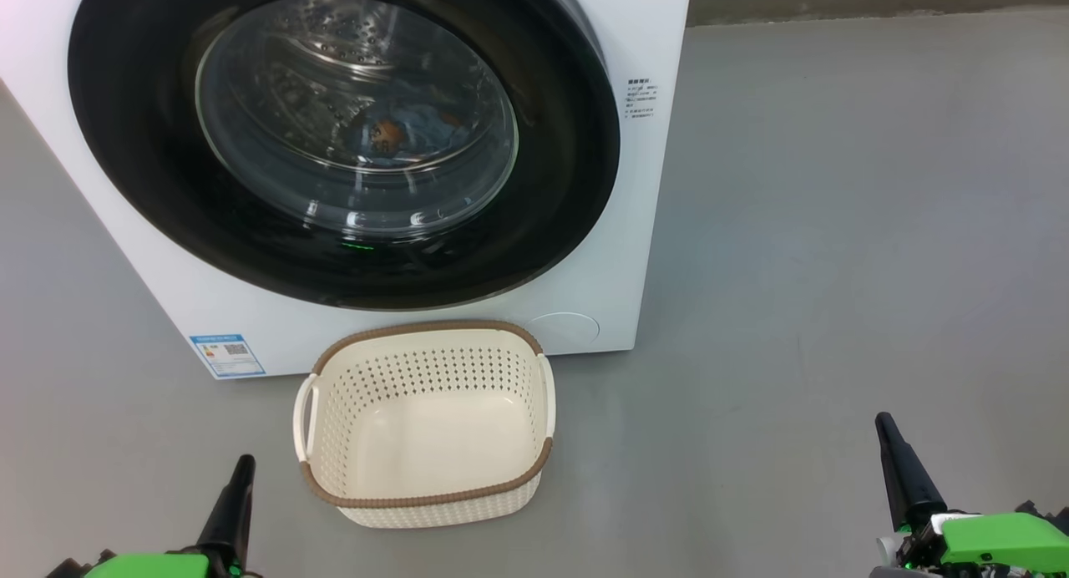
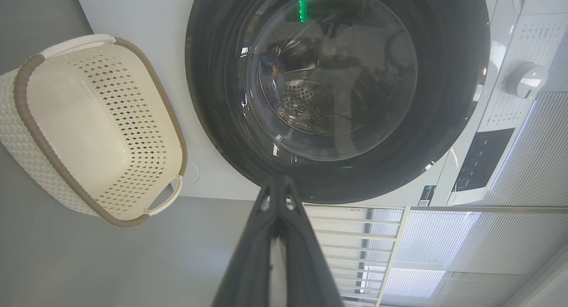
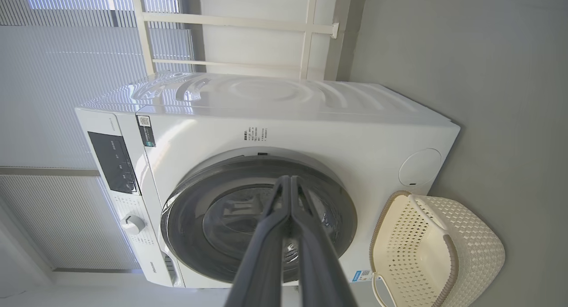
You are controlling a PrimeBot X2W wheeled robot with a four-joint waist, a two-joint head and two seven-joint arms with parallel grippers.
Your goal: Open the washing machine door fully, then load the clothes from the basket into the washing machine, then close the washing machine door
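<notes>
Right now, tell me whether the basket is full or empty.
Empty. The basket shows its bare cream floor and perforated walls, nothing lying inside. A blue printed garment sits behind the washing machine door glass.

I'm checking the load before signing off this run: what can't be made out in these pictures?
- Head view: the clothes behind the washing machine door glass; reflections leave just a blue-and-brown patch, so their count is unclear.
- Head view: the warning label print, too small to read.
- Head view: the door's top, cut off by the upper edge.
- Right wrist view: control panel markings, too small.
</notes>
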